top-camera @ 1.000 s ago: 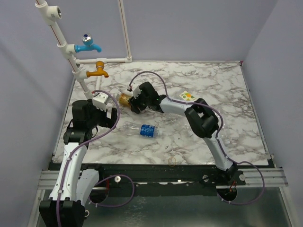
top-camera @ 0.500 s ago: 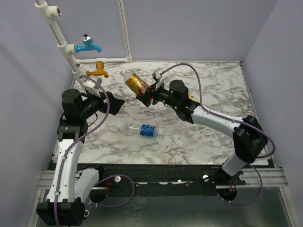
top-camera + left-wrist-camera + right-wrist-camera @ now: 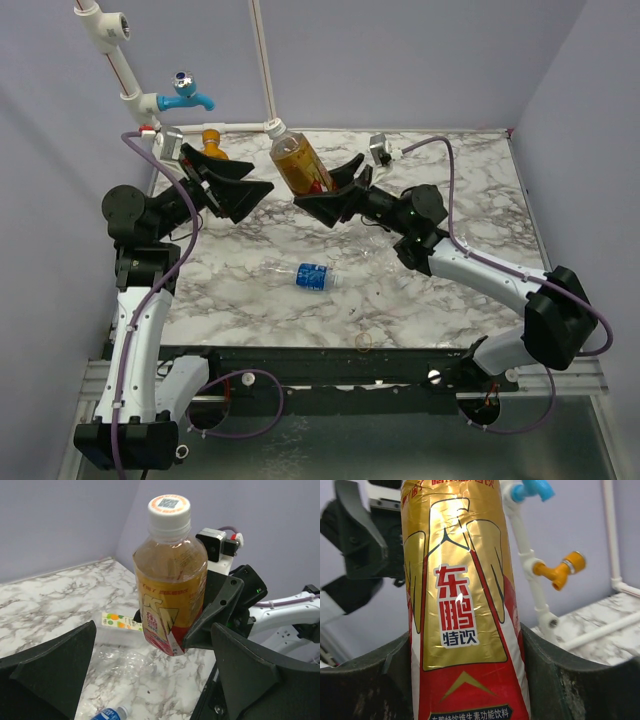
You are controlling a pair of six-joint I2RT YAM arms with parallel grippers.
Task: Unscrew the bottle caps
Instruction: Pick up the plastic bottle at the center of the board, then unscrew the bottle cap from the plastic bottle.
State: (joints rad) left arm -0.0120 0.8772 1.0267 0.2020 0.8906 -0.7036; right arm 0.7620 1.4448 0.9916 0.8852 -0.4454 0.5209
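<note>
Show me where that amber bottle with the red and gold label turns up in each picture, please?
Top external: upper middle, the amber bottle leans, held aloft by the right gripper.
Left wrist: centre, upright, white cap on top.
Right wrist: fills the middle, label only, cap out of frame.
Shared landmark: the marble table, visible in all three views.

marble table (image 3: 480, 290) | blue-labelled bottle (image 3: 313, 276) lying flat | crumpled clear bottle (image 3: 117, 657) | yellowish ring (image 3: 363, 341)
</note>
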